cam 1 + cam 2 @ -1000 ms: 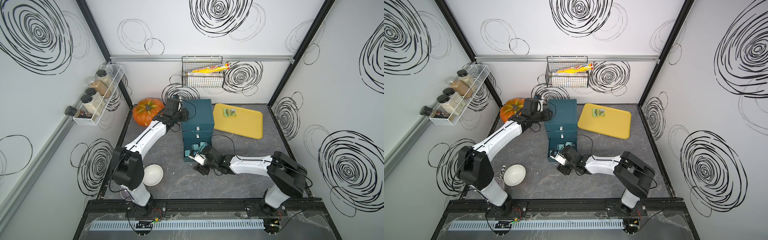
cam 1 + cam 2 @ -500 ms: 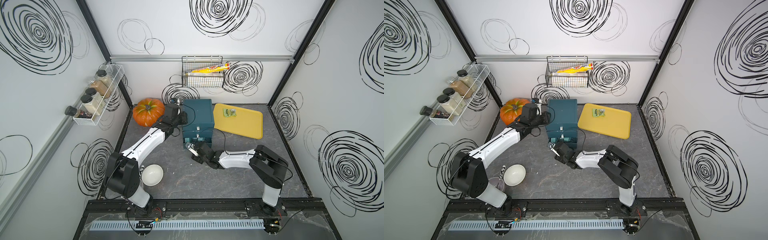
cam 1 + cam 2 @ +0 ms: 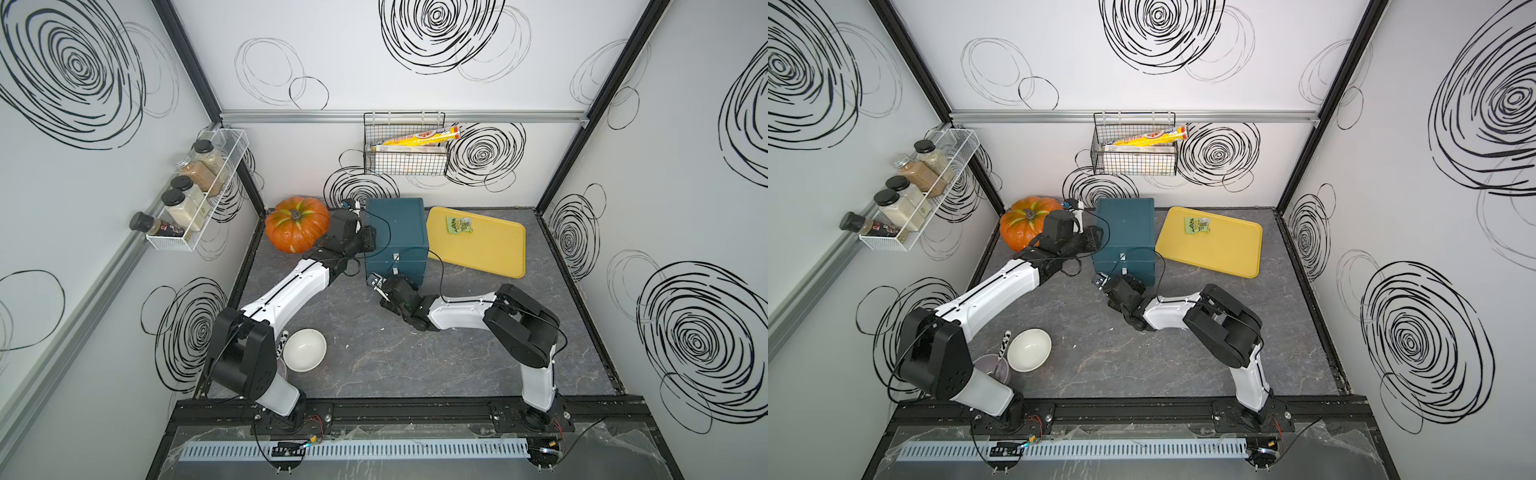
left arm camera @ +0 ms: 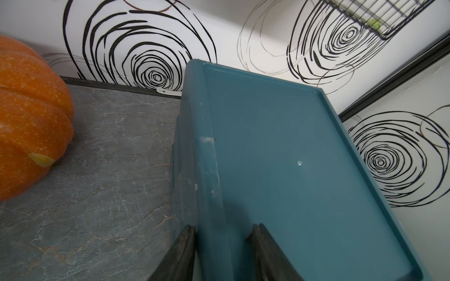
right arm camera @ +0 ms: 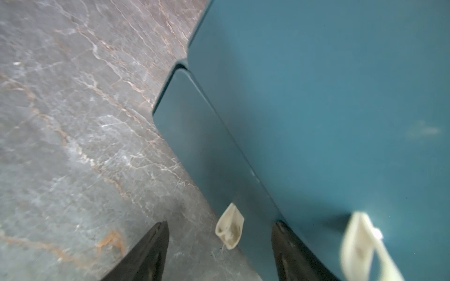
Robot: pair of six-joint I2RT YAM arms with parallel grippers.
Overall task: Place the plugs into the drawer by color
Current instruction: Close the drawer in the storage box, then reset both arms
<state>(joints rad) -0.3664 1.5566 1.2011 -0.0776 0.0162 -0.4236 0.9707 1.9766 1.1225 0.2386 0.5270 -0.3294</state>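
Drawer is the dark teal cabinet standing far in the middle of the table, between the pumpkin on the left and the yellow tray on the right. Its fronts look closed, and no plugs are visible. It is stiff, smooth plastic and probably light, so it may slide when pulled. The good place to hold is the small pale pull tab, which looks thin and bendable. The right gripper is open, with the lowest tab between its fingers, not touched. The left gripper straddles the cabinet's upper left edge; whether it presses there I cannot tell.
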